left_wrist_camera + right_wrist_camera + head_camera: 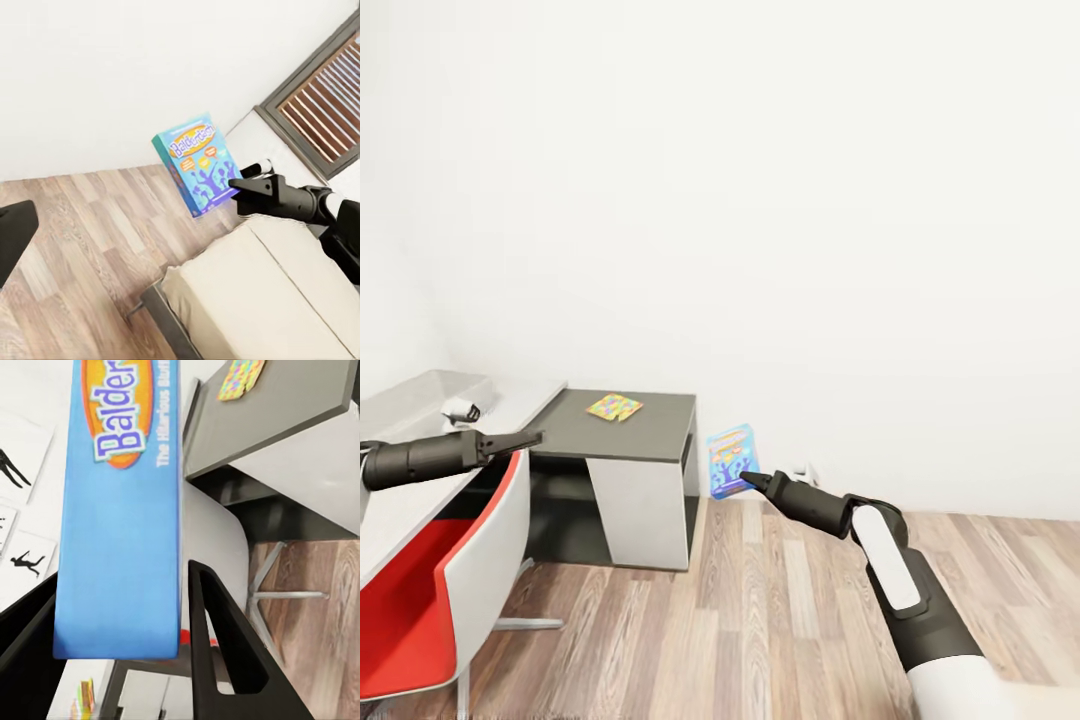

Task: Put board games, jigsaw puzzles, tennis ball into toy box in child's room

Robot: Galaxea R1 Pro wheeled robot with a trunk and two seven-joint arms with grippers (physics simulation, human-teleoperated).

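A blue board game box (732, 460) hangs upright above the wooden floor, with my right gripper (747, 479) shut on its lower edge. The right wrist view has the box (124, 502) between both black fingers (217, 645). From the left wrist view, the box (196, 165) and the right gripper (240, 184) show against the white wall. A colourful jigsaw puzzle (615, 407) lies flat on the dark grey table (650, 440). My left gripper (532, 438) hovers open over the red chair, left of that table, holding nothing. The toy box is partly in view on the white desk.
A red and white chair (450, 590) stands at the lower left under a white desk (400, 490). The beige bed (262, 300) lies below my right arm. Wooden floor (760, 620) stretches to the white wall.
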